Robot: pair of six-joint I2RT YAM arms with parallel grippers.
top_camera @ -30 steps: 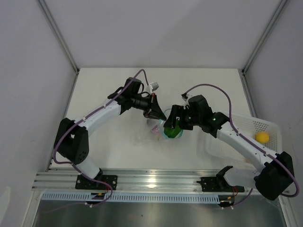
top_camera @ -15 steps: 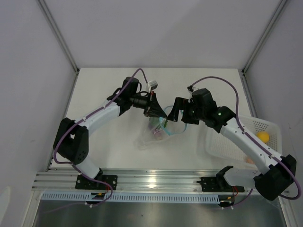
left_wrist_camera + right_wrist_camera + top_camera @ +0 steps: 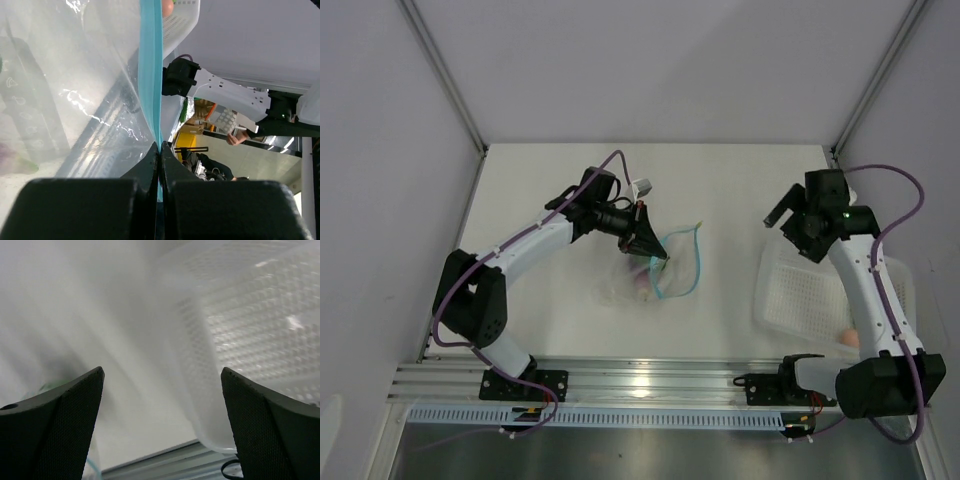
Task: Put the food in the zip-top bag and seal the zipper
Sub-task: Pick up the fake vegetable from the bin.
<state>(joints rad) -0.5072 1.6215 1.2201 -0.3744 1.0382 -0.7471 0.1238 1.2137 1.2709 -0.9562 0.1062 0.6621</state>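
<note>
Over the counter, middle: the zip-top bag (image 3: 623,290) hangs by its mouth from the left tool, its clear film crumpled, with its mouth turned toward the right arm's side.
Zipper: the light-blue zipper (image 3: 693,262) curves in an open loop at the bag's mouth. In the left wrist view it runs as a taut strip straight into the fingers.
Left tool: the left tool (image 3: 661,259) is clenched on the zipper, fingers pressed together.
Food in bag: a pinkish piece (image 3: 642,285) shows through the film, with a green piece (image 3: 640,264) just beside it.
Right tool: the right tool (image 3: 781,213) is released, its fingers spread wide and grasping nothing. It is near the basket's far left corner, well apart from the bag.
Basket: the white perforated basket (image 3: 800,300) sits at the counter's right side, and a pinkish-orange piece (image 3: 847,338) lies in its near end.
</note>
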